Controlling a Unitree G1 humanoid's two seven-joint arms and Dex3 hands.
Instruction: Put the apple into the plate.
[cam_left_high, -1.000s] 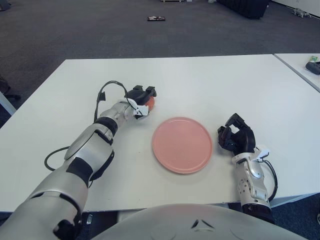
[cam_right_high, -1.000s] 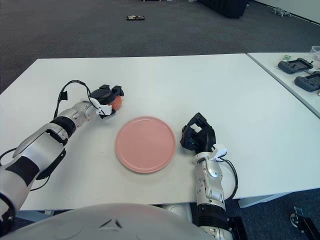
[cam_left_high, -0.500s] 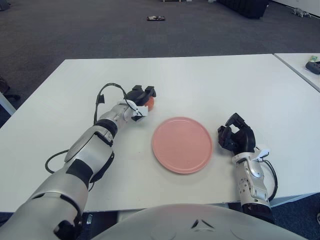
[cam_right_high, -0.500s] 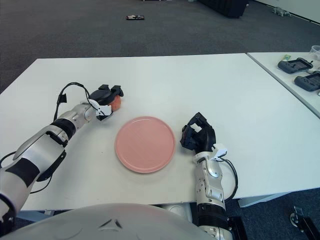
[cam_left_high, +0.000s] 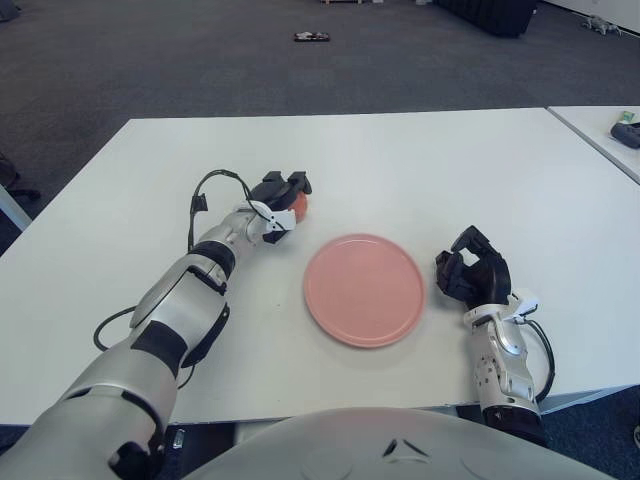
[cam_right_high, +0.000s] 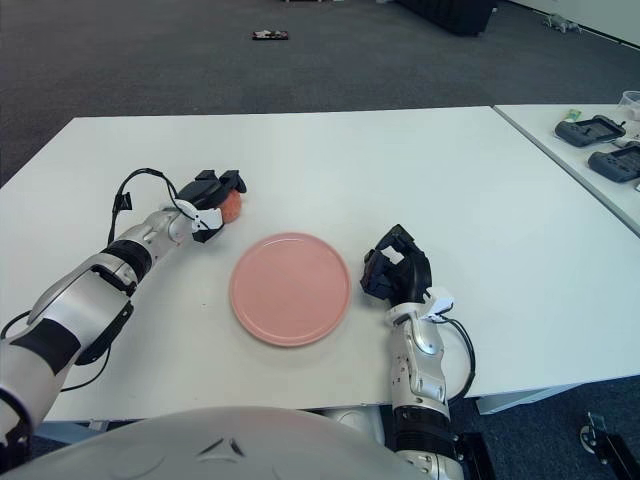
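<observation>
A red-orange apple (cam_left_high: 299, 206) sits on the white table (cam_left_high: 450, 170), left of and a little beyond the pink plate (cam_left_high: 364, 290). My left hand (cam_left_high: 282, 194) reaches in from the left, its dark fingers curled over the top and near side of the apple, so only the apple's right part shows. The plate has nothing on it. My right hand (cam_left_high: 470, 272) shows just right of the plate, fingers curled, holding nothing.
A second white table at the far right carries black devices (cam_right_high: 590, 130). A black cable (cam_left_high: 205, 195) loops off my left forearm above the table. A small dark object (cam_left_high: 312, 37) lies on the grey floor beyond the table.
My left hand has shifted slightly back and to the left around the apple. The plate and my right hand have not moved.
</observation>
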